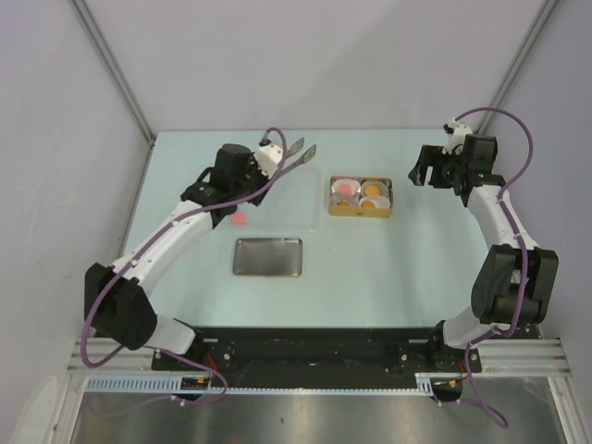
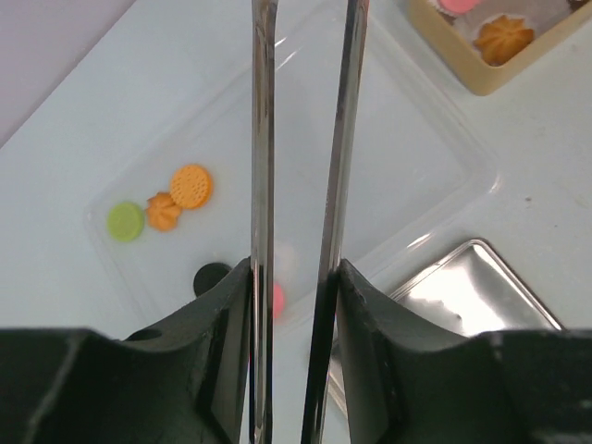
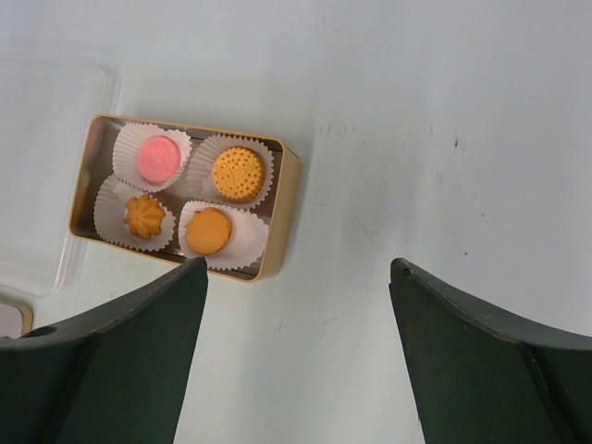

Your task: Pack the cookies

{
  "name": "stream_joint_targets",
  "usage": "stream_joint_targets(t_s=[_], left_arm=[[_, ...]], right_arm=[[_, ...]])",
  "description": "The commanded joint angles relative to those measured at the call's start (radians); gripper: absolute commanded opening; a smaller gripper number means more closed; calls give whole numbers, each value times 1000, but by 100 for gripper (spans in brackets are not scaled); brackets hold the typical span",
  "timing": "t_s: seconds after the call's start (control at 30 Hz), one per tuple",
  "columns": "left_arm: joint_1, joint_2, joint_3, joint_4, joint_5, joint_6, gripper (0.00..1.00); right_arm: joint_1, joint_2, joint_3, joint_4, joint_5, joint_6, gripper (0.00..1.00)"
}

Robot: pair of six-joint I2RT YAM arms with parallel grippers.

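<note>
Nearest in the top view is the black base plate under both arms. Beyond it a silver metal lid lies flat, long axis left to right. A clear plastic tray shows only as faint glints; one pink cookie lies flat on it, and the left arm hides whatever else the tray holds. Just right of the tray is a gold tin, long axis parallel to the lid. The left gripper points its thin blades far-right, tips slightly apart. The right gripper is well right of the tin.

Left wrist: two shiny flat blades run up past the top edge of the picture with a narrow gap between them, gripping nothing. On the tray a green cookie, an orange rosette cookie and an orange dotted cookie form a short row rising rightward, all face up. A black cookie is half hidden by the finger mount, and the pink one is just a sliver between the blades.

Right wrist: the matte black jaws are wide apart and empty. In the tin, four fluted white paper cups each hold one cookie — pink, dotted, rosette, plain orange.
</note>
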Motion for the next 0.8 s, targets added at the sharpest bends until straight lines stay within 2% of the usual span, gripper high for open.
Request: stream_joint_targets(t_s=[0.0, 0.27, 0.3, 0.4, 0.57, 0.77], left_arm=[[93, -106, -67, 104, 35, -47, 43], [303, -195, -207, 152, 58, -55, 43], [372, -214, -233, 167, 65, -52, 43], [467, -223, -288, 190, 90, -51, 43], [630, -203, -362, 239, 136, -48, 43], [731, -137, -403, 285, 156, -26, 44]], right_arm=[[6, -16, 4, 6, -7, 7, 84], [7, -16, 6, 5, -7, 4, 84], [7, -17, 4, 3, -9, 4, 84], [7, -14, 6, 5, -12, 4, 84], [12, -16, 4, 5, -12, 7, 84], [16, -16, 4, 6, -12, 7, 84]])
